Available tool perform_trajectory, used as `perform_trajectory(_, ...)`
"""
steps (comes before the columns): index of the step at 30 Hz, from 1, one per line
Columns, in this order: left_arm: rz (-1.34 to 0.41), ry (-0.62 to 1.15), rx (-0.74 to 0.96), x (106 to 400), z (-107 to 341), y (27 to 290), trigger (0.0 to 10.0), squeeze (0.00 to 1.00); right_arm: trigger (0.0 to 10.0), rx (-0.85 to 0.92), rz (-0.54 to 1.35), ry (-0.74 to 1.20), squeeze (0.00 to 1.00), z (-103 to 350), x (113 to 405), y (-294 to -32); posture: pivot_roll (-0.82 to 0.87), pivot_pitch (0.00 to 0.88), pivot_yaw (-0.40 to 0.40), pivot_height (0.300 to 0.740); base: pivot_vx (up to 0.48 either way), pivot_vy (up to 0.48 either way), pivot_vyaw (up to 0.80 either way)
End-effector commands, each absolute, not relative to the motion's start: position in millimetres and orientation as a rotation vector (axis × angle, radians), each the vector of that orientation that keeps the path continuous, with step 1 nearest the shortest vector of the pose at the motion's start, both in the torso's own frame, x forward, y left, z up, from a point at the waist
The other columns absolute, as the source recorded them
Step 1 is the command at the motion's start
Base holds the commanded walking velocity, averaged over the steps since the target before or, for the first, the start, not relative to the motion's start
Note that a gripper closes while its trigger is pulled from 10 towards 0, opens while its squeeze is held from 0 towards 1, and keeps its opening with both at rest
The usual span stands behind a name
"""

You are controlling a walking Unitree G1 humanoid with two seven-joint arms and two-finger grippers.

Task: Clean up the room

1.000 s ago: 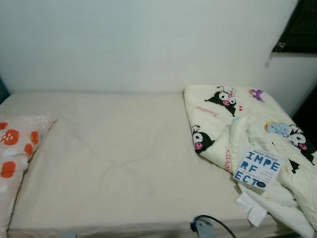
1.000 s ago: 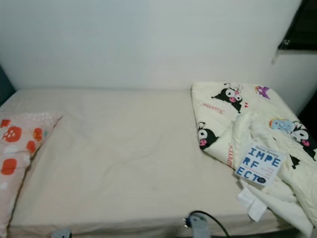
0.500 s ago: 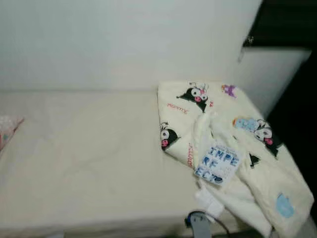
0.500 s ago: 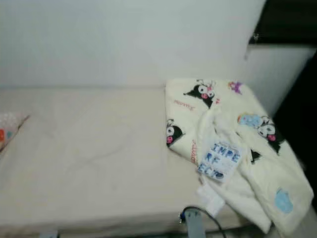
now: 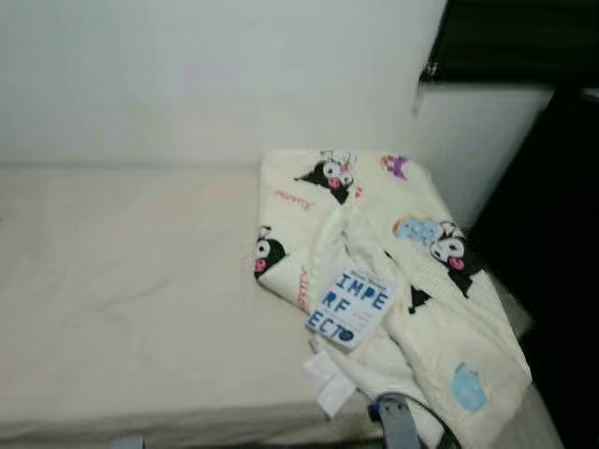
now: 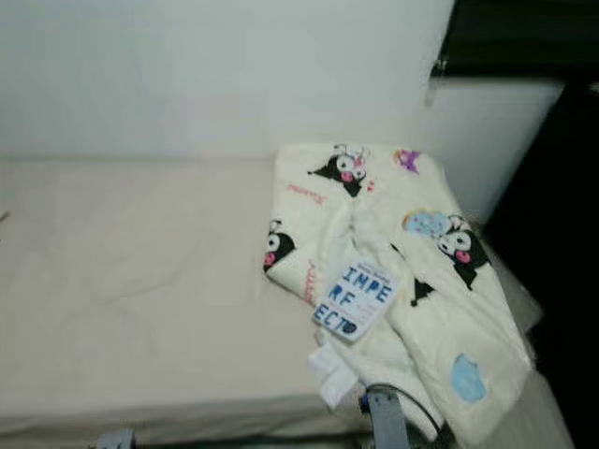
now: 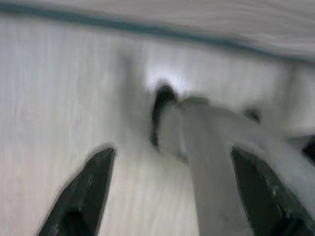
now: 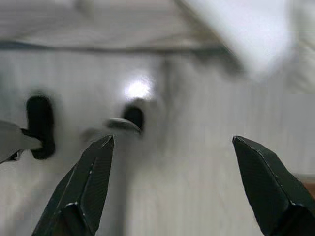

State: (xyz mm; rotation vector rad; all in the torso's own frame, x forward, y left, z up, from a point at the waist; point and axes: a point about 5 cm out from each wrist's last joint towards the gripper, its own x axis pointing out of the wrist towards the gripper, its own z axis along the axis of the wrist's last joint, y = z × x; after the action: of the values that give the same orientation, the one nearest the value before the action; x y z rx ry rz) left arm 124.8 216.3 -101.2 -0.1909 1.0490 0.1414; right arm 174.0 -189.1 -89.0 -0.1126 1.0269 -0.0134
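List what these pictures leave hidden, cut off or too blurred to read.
- Book on the blanket: large letters read, the small print is too blurred in the eye views.
- Bed: its left end is cut off by the frame edge.
- Dark area right of the bed: too dark to make out.
- Left gripper and right gripper: fingers open; the pale background shapes in the wrist views are too blurred to identify.

place: likely home bedroom | cues: bed (image 5: pixel 140 281), cartoon-print blanket (image 5: pixel 412 271), white wall (image 5: pixel 215 75)
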Motion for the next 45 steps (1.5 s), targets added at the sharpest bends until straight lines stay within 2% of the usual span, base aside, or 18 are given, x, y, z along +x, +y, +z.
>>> perform_trajectory(1,0.137,1.071,-0.179,120.5,-102.8,215.9,10.0,0.00,10.0,-0.089,-0.009,1.009,0.00,-88.0,176.9,-184.9,-0.05,0.074,-0.035,0.740,0.000,-0.480,0.00)
perform_trajectory(3,0.137,1.071,-0.179,120.6,-103.0,214.9,10.0,0.00,10.0,-0.086,-0.010,1.005,0.00,-87.7,177.3,-185.2,-0.05,0.074,-0.035,0.740,0.000,-0.480,0.00)
perform_trajectory(9,0.158,1.068,-0.173,120.5,-102.6,217.6,10.0,0.00,10.0,-0.112,0.013,0.926,0.00,-75.2,202.6,-182.4,-0.06,0.081,-0.033,0.740,0.000,-0.472,0.00)
perform_trajectory(18,0.183,1.062,-0.181,120.6,-102.3,219.0,10.0,0.00,10.0,-0.098,0.070,0.798,0.00,-54.7,237.8,-165.1,-0.06,0.078,-0.033,0.740,0.000,0.000,0.00)
perform_trajectory(40,0.172,1.065,-0.167,118.2,-102.8,219.7,10.0,0.00,10.0,-0.032,0.228,0.606,0.00,-28.1,268.7,-139.4,-0.07,0.083,-0.030,0.740,0.000,0.000,0.00)
perform_trajectory(45,0.173,1.062,-0.171,117.8,-102.7,219.9,10.0,0.00,10.0,-0.032,0.294,0.548,0.00,-18.0,278.2,-134.3,-0.07,0.081,-0.035,0.740,0.000,0.000,0.66)
